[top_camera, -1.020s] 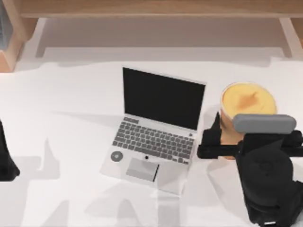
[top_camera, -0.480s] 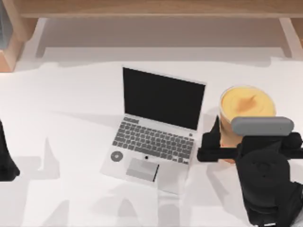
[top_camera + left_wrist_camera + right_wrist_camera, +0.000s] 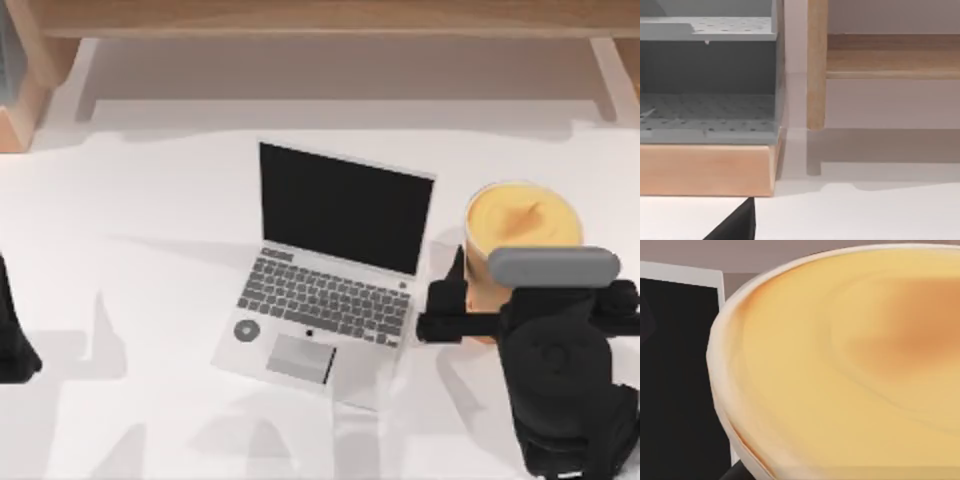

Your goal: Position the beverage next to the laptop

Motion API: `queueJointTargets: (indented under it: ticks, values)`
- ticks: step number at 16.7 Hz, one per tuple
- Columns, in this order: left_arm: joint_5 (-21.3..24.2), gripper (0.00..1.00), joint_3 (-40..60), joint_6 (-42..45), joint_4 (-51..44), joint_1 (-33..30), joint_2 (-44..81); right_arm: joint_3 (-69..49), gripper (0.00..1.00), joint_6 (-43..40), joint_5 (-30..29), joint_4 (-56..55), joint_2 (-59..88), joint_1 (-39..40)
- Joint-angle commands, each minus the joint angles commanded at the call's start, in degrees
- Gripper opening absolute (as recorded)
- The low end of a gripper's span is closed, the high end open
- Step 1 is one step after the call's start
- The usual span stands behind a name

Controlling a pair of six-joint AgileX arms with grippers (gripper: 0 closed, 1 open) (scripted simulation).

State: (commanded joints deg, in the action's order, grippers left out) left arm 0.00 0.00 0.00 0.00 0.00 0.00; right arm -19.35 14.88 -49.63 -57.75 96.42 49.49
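Your right end effector (image 3: 478,300) stays clamped on the beverage (image 3: 522,222), which has dipped slightly over the last second and now barely moves. The laptop (image 3: 330,270) sits just beside it, toward the surface's (image 3: 150,220) left, so release looks close. Your left end effector (image 3: 12,340) idles far off.

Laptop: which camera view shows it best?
The top view: the whole open laptop shows, screen, keys and trackpad, left of the beverage. The right wrist view catches just a strip of its black screen behind the cup.
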Motion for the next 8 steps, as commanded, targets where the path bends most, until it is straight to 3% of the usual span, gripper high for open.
queueJointTargets:
  ticks: [2,8]
  values:
    - [0.0,1.0,0.0,0.0,0.0,0.0,0.0,0.0,0.98,0.0,0.0,0.0,0.0,0.0]
    - [0.0,1.0,0.0,0.0,0.0,0.0,0.0,0.0,1.0,0.0,0.0,0.0,0.0,0.0]
